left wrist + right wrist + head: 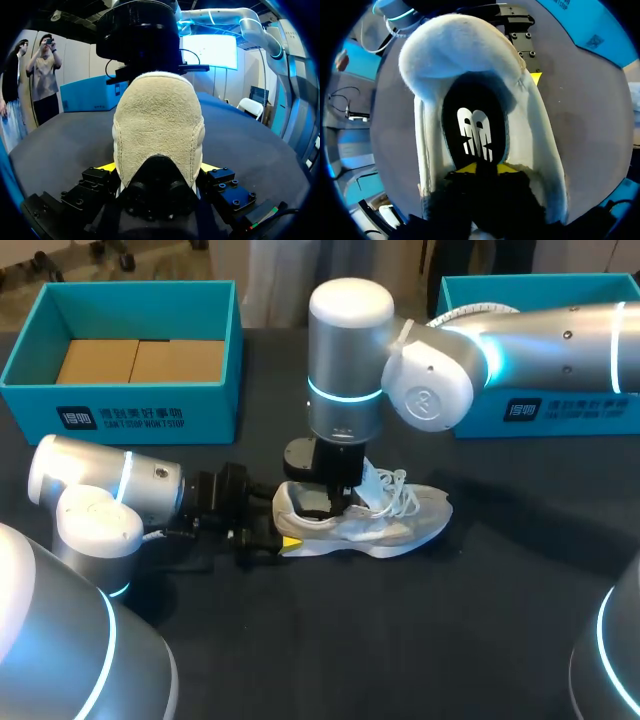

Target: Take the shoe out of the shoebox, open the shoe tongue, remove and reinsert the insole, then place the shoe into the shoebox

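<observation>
A white shoe [400, 520] lies on its sole on the black table, toe to the right. My left gripper [285, 540] comes in low from the left. It is shut on the heel [157, 120], with a yellow tip pressed on each side. My right gripper [335, 502] reaches straight down into the shoe's mouth. In the right wrist view its yellow tips [485, 167] stand close together on the black insole [475, 115], pinching a dark fold of it. One of the left gripper's fingers [536, 77] shows beside the heel collar [445, 50].
An open teal shoebox [130, 400] with brown cardboard inside stands at the back left. A second teal box [560, 410] stands at the back right, partly behind my right arm. Bare black table [500, 620] lies in front of and to the right of the shoe.
</observation>
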Robot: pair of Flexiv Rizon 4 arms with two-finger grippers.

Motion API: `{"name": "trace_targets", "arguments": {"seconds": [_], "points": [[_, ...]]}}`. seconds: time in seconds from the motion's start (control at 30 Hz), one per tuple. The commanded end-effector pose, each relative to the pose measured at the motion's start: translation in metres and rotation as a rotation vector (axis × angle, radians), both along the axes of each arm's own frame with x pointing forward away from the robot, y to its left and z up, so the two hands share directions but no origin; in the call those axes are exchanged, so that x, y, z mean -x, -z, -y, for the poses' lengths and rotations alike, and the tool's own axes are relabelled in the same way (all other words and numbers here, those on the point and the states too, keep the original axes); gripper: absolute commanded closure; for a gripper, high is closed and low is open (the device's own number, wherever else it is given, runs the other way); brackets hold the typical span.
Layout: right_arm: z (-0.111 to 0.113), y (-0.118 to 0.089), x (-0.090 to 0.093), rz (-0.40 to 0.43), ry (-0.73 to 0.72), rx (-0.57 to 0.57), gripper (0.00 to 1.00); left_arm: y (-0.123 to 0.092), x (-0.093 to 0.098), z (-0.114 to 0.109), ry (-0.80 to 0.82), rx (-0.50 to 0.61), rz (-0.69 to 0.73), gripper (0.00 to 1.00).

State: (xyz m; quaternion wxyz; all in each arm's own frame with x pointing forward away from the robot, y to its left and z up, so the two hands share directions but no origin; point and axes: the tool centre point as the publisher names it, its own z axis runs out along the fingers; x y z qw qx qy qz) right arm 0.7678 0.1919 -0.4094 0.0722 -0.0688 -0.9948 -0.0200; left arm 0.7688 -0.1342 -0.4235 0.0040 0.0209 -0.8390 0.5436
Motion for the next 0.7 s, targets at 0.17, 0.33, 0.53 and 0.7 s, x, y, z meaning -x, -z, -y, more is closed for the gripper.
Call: {"name": "trace_targets", "arguments": {"seconds": [0.17, 0.33, 0.53, 0.7], "points": [[0.0, 0.026, 0.014, -0.002, 0.034, 0.0, 1.0, 0.003, 0.0, 0.0, -0.002, 0.001, 0.0, 1.0], [0.003, 0.011, 0.015, 0.007, 0.04, 0.0, 1.0, 0.003, 0.0, 0.0, -0.002, 0.001, 0.0, 1.0], [0.007, -0.01, 0.016, 0.017, 0.05, -0.015, 1.0, 0.003, 0.0, 0.0, -0.002, 0.001, 0.0, 1.0], [0.009, -0.025, 0.016, 0.021, 0.054, -0.016, 1.0, 0.003, 0.0, 0.0, -0.002, 0.001, 0.0, 1.0]]}}
